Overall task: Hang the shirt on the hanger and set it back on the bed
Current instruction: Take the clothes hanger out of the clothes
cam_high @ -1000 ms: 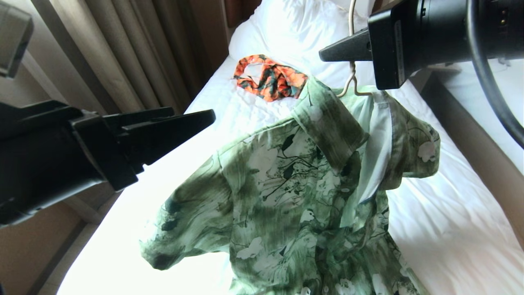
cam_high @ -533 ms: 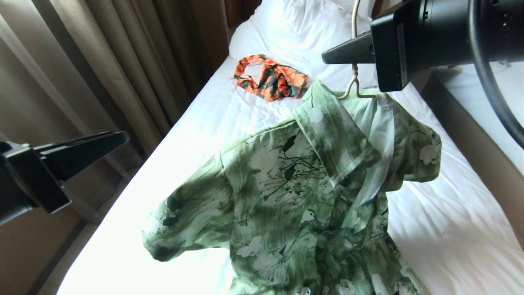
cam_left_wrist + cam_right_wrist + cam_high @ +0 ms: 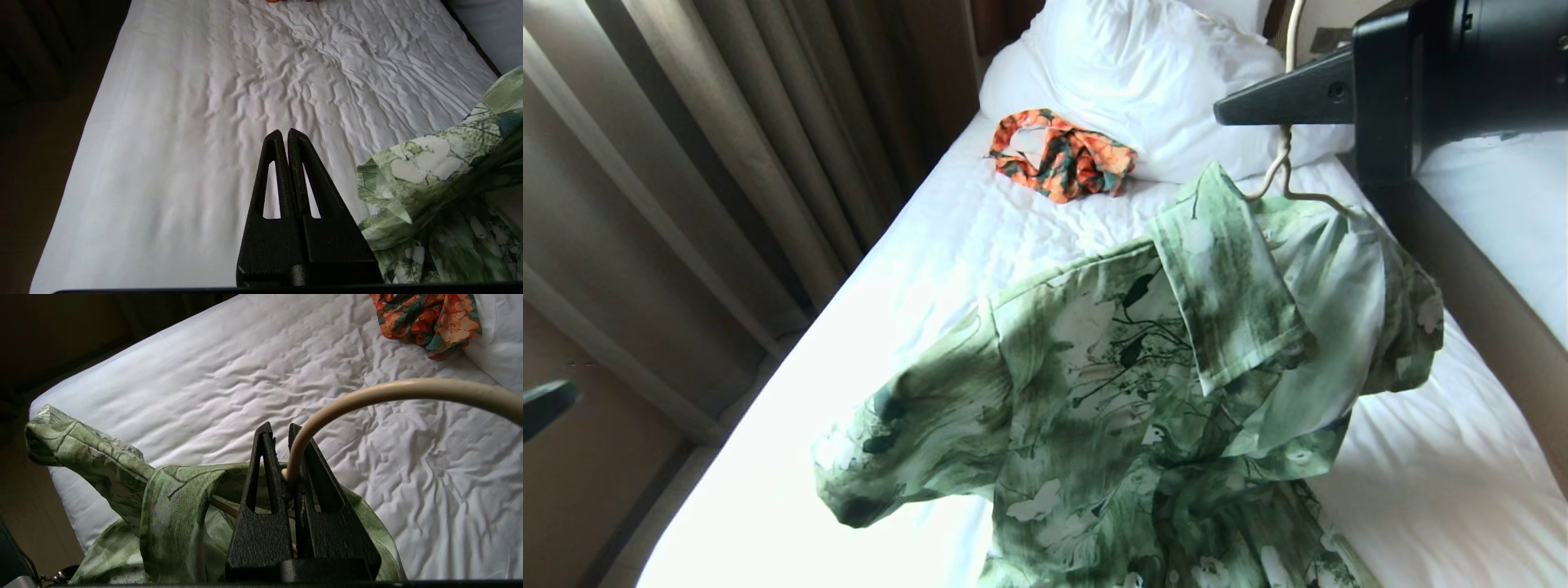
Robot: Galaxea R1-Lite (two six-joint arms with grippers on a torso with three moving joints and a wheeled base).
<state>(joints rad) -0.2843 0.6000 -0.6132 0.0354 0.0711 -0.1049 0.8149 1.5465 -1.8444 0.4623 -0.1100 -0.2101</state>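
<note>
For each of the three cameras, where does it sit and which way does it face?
Head: high, looking down the bed; shirt hangs from the right hand.
Left wrist: behind the shut, empty left hand, over bare sheet.
Right wrist: behind the right hand clamping the hanger.
All three share the shirt and bed; head and right wrist share the orange garment.

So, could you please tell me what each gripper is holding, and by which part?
The right gripper holds the hanger by its hook's neck; the left gripper holds nothing.
</note>
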